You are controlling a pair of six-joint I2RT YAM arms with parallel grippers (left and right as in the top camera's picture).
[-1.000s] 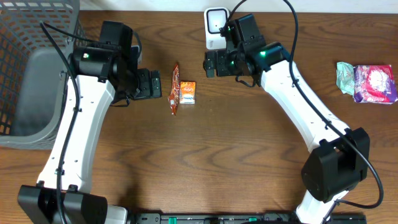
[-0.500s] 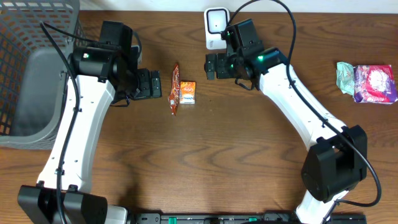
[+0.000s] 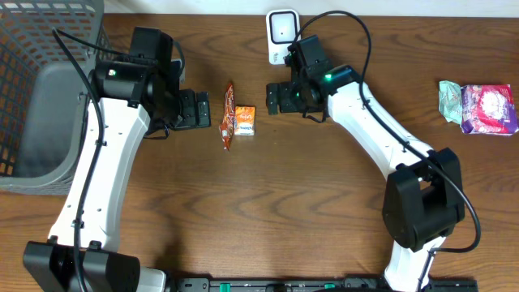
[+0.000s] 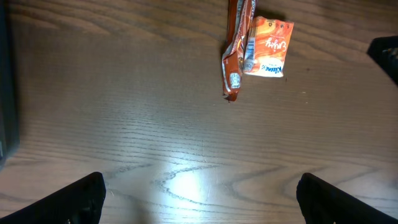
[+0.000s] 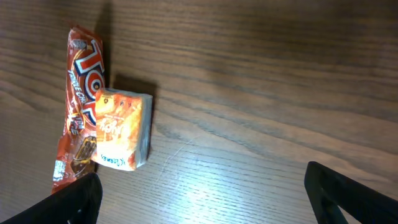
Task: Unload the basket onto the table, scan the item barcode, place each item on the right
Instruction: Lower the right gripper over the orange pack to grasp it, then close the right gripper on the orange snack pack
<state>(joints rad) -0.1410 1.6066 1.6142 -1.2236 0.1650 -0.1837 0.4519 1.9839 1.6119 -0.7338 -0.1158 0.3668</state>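
Two items lie side by side on the wooden table: a small orange packet (image 3: pixel 245 120) (image 4: pixel 268 46) (image 5: pixel 121 127) and a long red-brown snack bar wrapper (image 3: pixel 228 116) (image 4: pixel 236 50) (image 5: pixel 81 106). A white scanner (image 3: pixel 281 36) stands at the table's far edge. My left gripper (image 3: pixel 203 109) (image 4: pixel 202 205) hovers open to the left of the wrapper, with bare wood between its fingers. To the right of the orange packet, my right gripper (image 3: pixel 272 97) (image 5: pixel 202 199) is open and holds nothing. One of its fingertips (image 5: pixel 68 202) reaches the lower end of the wrapper in the right wrist view.
A grey mesh basket (image 3: pixel 24 49) fills the left end of the table. At the far right lie a pale green packet (image 3: pixel 450 101) and a pink and purple packet (image 3: pixel 489 109).
My right arm has lowered its open gripper a little towards the table. The left arm and both items have stayed still.
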